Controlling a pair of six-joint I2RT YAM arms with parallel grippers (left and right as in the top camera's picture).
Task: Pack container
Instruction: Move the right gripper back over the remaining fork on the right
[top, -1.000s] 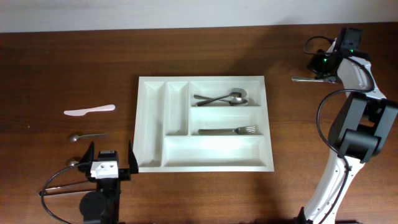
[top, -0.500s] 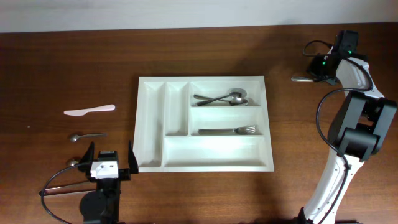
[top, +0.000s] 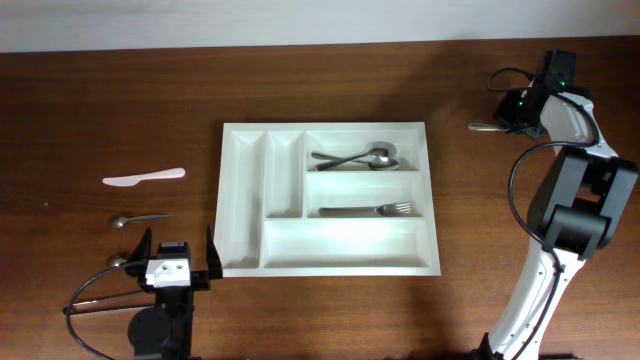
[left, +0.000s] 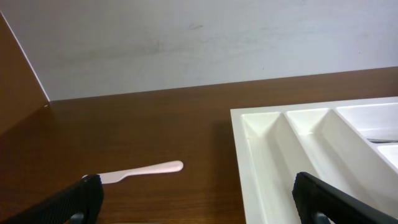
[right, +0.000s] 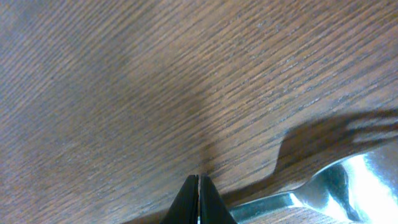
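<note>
Gleaming steel fork (right: 348, 180) beside shut black right fingers (right: 189, 202) on grained wood (right: 124, 93) (left fingers (left: 74, 202) spread wide)

Table (top: 100, 100): dark wood, fine grain showing close up, low sheen. Tray (top: 243, 200): smooth white plastic, slightly glossy. Spoons (top: 362, 157) and fork (top: 368, 210) in it: bright polished metal. Knife (top: 143, 178): pale pink, probably matt plastic.

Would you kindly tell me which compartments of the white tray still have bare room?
In the container, the leftmost narrow compartment, the narrow one beside it and the long bottom compartment are bare. Spoons crowd the top right one; a fork lies in the middle one.
</note>
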